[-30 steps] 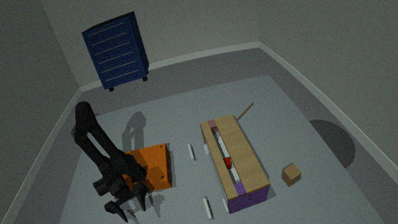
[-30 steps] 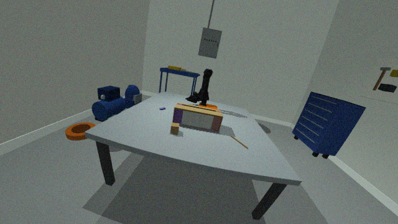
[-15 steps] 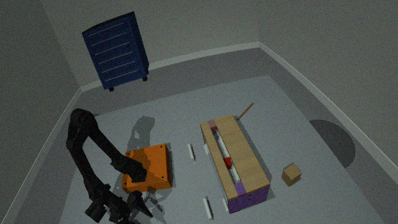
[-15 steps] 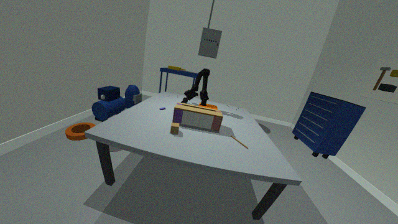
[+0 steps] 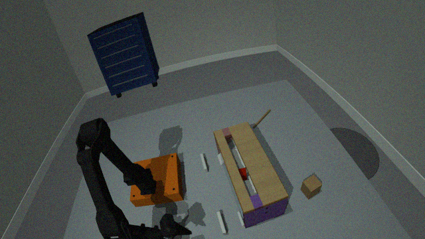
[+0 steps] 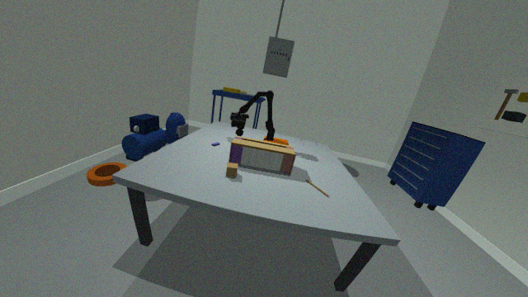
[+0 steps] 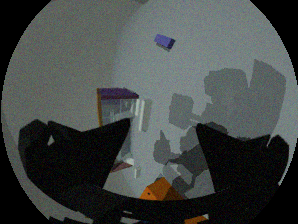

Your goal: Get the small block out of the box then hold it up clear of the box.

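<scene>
The box point(image 5: 265, 159) point(image 6: 264, 144) point(image 7: 118, 93) has a wooden top with a long slot, a purple end and a reddish end. A small red block point(image 5: 243, 173) shows through the slot in the top view, between the middle and the purple end. I cannot make it out in the other views. My gripper point(image 6: 239, 133) point(image 7: 164, 124) is open and empty, above the table. In the top view it is at the bottom edge, partly cut off, left of the box's purple end and apart from it.
A wooden cube point(image 5: 311, 186) point(image 6: 232, 170) and a thin stick point(image 5: 262, 119) point(image 6: 318, 188) lie behind the box. White strips point(image 5: 204, 162) point(image 5: 222, 222) lie between box and arm. A small purple piece point(image 6: 215, 143) point(image 7: 164, 41) lies beyond the purple end. The arm's base plate is orange point(image 5: 163, 169).
</scene>
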Robot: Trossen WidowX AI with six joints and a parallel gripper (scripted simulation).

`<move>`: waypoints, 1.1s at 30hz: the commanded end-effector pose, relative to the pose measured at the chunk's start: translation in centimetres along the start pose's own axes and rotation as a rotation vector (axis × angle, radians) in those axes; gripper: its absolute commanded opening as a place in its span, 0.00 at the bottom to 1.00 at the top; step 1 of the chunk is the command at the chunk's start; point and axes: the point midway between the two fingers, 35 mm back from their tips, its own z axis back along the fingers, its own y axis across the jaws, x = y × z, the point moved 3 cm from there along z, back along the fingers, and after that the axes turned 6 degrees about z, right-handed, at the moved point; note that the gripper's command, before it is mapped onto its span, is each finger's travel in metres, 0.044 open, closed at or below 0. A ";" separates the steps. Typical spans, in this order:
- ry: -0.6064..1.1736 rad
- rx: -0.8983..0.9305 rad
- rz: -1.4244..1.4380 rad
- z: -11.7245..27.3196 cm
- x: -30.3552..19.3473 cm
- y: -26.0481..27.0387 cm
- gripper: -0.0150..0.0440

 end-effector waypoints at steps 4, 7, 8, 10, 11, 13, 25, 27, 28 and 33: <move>0.266 -0.162 -0.122 -3.9 1.7 7.6 0.93; 0.338 -0.248 -0.150 -5.4 1.4 11.1 0.93; 0.349 -0.262 -0.093 -6.0 1.3 12.3 0.93; 0.371 -0.297 -0.068 -6.7 0.9 14.3 0.93; 0.380 -0.315 -0.059 -7.1 0.7 15.3 0.93; 0.393 -0.342 -0.052 -7.6 0.2 16.7 0.93; 0.451 -0.768 -0.252 -10.5 -6.5 26.1 0.93; 0.449 -0.776 -0.254 -10.5 -6.6 26.3 0.93; 0.449 -0.776 -0.254 -10.5 -6.6 26.3 0.93; 0.449 -0.776 -0.254 -10.5 -6.6 26.3 0.93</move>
